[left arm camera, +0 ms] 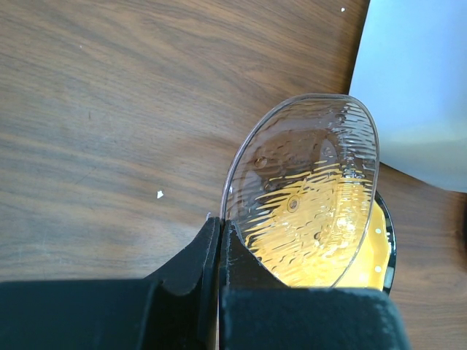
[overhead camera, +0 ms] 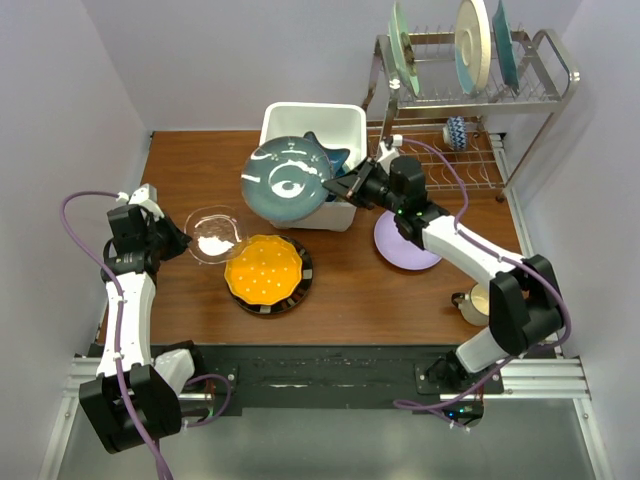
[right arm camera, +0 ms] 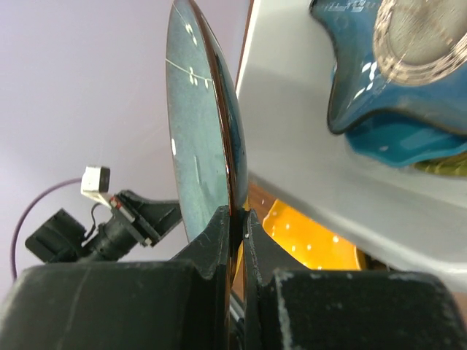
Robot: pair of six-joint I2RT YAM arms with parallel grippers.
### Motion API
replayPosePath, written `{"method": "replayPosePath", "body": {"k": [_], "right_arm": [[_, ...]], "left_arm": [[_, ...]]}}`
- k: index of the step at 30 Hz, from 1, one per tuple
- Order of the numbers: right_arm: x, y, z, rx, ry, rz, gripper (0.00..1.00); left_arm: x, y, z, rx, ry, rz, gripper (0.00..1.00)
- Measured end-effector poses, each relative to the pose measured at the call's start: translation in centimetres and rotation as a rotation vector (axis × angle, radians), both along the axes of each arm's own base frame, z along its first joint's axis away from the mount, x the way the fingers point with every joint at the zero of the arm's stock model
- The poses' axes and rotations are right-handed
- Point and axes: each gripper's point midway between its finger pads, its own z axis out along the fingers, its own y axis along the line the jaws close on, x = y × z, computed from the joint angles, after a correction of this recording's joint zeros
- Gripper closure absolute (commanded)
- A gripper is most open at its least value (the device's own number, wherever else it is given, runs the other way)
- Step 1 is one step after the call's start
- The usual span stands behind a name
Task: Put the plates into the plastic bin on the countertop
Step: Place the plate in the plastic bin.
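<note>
The dark teal plate [overhead camera: 288, 180] is pinched by its rim in the closed jaws of the right gripper [right arm camera: 237, 219]. It reaches beyond the fingertips over the near wall of the plastic bin [overhead camera: 290, 118] and hides that corner; a blue star-shaped plate [right arm camera: 387, 109] inside is partly cut off. The left gripper [left arm camera: 219, 227] has its jaws clamped on the rim of the clear glass plate [left arm camera: 306, 182], which lies ahead of them over the countertop [left arm camera: 109, 109], whether touching is unclear, with the orange dotted plate [overhead camera: 265, 268] showing through it.
</note>
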Motion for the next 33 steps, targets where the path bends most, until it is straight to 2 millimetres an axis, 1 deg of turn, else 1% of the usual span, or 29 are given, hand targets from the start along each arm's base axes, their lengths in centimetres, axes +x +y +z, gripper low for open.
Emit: {"method": "replayPosePath", "body": {"k": [9, 13, 16, 21, 25, 33], "right_arm": [[3.6, -2.2, -0.1, 0.003, -0.007, -0.102, 1.0], [5.0, -2.5, -0.2, 0.01, -0.005, -0.134, 1.0], [5.9, -2.5, -0.7, 0.007, 0.003, -0.152, 1.0], [6.9, -2.5, -2.3, -0.009, 0.028, -0.179, 1.0], [7.4, -2.8, -3.1, -0.021, 0.042, -0.206, 1.0], [8.4, -3.2, -3.4, -0.022, 0.051, -0.253, 1.0]], "left_arm": [[0.0, 0.0, 0.0, 0.001, -0.002, 0.0, 1.0], [0.1, 0.0, 0.1, 0.001, -0.003, 0.0, 1.0], [0.1, 0.0, 0.1, 0.002, -0.005, 0.0, 1.0], [0.1, 0.0, 0.1, 0.002, -0.005, 0.0, 1.0], [0.1, 0.0, 0.1, 0.002, -0.005, 0.0, 1.0], [0.1, 0.0, 0.1, 0.002, -0.006, 0.0, 1.0]]}}
